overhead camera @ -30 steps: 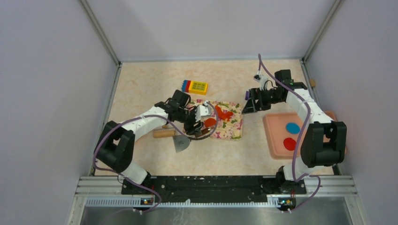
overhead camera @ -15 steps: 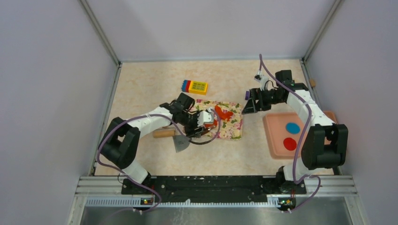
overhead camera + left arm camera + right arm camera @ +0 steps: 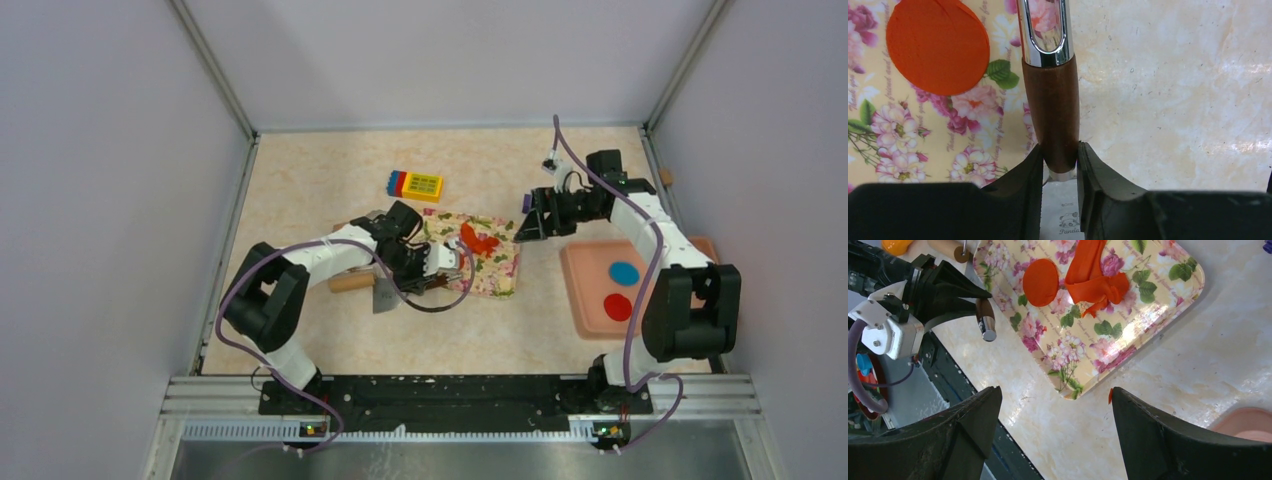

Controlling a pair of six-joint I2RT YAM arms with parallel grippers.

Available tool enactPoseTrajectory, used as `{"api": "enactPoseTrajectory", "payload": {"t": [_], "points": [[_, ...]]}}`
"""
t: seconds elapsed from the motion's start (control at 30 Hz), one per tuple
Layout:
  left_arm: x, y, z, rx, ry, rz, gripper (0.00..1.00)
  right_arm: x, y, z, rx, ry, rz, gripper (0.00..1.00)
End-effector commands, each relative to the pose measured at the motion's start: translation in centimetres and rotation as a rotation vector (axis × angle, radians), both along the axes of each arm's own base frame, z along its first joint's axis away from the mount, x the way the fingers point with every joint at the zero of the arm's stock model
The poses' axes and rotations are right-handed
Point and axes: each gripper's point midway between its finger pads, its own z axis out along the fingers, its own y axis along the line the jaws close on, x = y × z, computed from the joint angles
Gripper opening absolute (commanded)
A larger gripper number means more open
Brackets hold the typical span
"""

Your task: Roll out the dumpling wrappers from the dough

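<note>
Left claw [image 3: 1059,156] grips brown tool handle [image 3: 1050,110]; beige marbled tabletop [image 3: 1173,75], grey walls [image 3: 100,200].

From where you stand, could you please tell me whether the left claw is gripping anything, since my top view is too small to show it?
Observer: Yes, the left claw pinches a brown wooden handle, one finger against each side.
Operator: Thank you. Is the round wrapper touching that tool?
Observer: No, the round wrapper lies flat on the floral tray, apart from the chrome neck.
Operator: Is the right claw holding anything?
Observer: No, the right claw is open and empty, with the tray's corner showing between its fingers.
</note>
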Motion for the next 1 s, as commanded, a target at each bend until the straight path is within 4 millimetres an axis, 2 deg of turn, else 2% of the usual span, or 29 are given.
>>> {"api": "enactPoseTrajectory", "payload": {"t": [0.0, 0.1, 0.2, 0.3, 0.37, 0.43, 0.5, 0.53, 0.77, 0.97], "points": [[0.9, -1.3, 2.5, -0.057, -0.039, -0.011, 0.18, 0.3, 0.4, 1.2, 0.029, -0.045, 0.006, 0.83], [0.9, -1.1, 3.5, -0.063, -0.038, 0.002, 0.12, 0.3, 0.6, 1.3, 0.043, -0.025, -0.017, 0.83], [0.6, -0.8, 4.1, -0.079, -0.016, 0.008, 0.12, 0.0, 1.2, 1.3, 0.065, 0.002, -0.023, 0.83], [0.6, -1.0, 5.0, -0.112, 0.002, 0.025, 0.07, -1.0, 2.6, 1.2, 0.085, 0.037, 0.005, 0.84], [1.0, -1.6, 6.1, -0.151, -0.012, 0.049, 0.01, -1.8, 3.9, 1.0, 0.101, 0.075, 0.018, 0.85], [1.8, -2.6, 7.3, -0.205, -0.022, 0.094, 0.0, -2.5, 5.5, 0.7, 0.124, 0.111, 0.043, 0.88], [2.5, -3.7, 8.3, -0.256, -0.026, 0.118, 0.0, -2.8, 6.7, -0.1, 0.121, 0.147, 0.063, 0.97], [2.7, -4.1, 8.5, -0.267, -0.02, 0.125, 0.0, -3.0, 7.2, -0.4, 0.126, 0.158, 0.09, 0.99], [3.2, -6.3, 9.0, -0.29, 0.034, 0.168, 0.0, -1.4, 10.2, -0.3, 0.179, 0.167, 0.152, 0.99], [3.7, -7.5, 9.2, -0.324, 0.101, 0.26, 0.0, -0.5, 12.8, 1.3, 0.265, 0.159, 0.191, 0.97]]}}
